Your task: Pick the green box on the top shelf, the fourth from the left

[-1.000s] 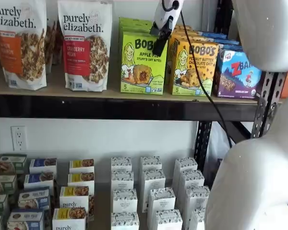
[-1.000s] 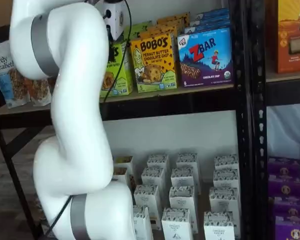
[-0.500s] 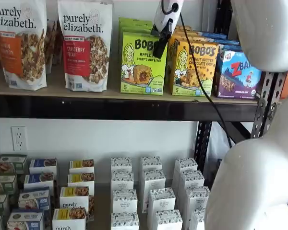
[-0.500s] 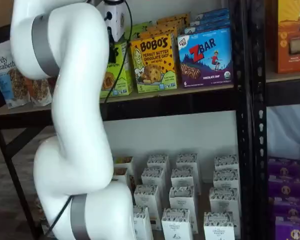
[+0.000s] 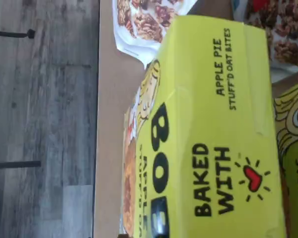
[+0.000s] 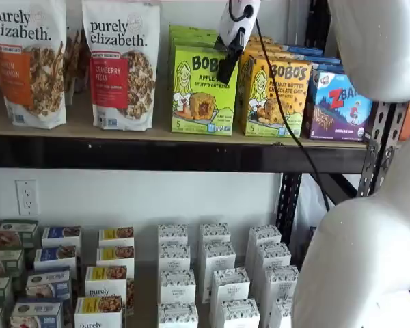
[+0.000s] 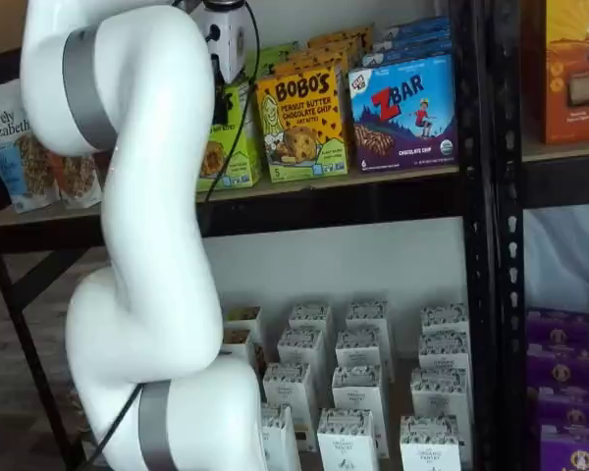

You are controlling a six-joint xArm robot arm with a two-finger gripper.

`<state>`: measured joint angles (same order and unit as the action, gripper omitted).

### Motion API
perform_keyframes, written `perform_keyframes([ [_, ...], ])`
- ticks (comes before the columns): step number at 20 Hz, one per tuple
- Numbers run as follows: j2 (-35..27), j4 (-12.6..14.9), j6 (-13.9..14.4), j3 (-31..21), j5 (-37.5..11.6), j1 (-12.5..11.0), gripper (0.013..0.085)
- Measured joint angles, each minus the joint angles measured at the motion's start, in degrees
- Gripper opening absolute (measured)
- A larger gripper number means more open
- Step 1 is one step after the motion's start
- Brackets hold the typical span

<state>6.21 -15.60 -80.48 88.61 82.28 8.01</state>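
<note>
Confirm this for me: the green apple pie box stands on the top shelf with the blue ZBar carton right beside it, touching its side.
Not quite. The green apple pie box does stand on the top shelf, but the carton right beside it is the yellow-orange Bobo's peanut butter carton, as both shelf views show. The blue ZBar carton stands one place further along, past the peanut butter one.

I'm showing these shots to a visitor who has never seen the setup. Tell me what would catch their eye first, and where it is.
The big white robot arm dominates, standing between camera and shelves. On the top shelf, the green box stands out between the granola pouches and the yellow-orange carton, with the gripper hanging in front of its upper right corner. In the wrist view the same box fills most of the picture.
</note>
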Motion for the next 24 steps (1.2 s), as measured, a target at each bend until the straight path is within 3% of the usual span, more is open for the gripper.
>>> perform_keyframes([
  [13,-0.1,0.4,0.3,-0.3,0.3,0.5,0.085],
  [19,0.0,-0.4,0.2,-0.5,0.3,0.4,0.073],
  [21,0.0,-0.5,0.2,-0.5,0.4,0.3,0.065],
  [24,0.1,-0.6,0.1,-0.5,0.5,0.2,0.061],
])
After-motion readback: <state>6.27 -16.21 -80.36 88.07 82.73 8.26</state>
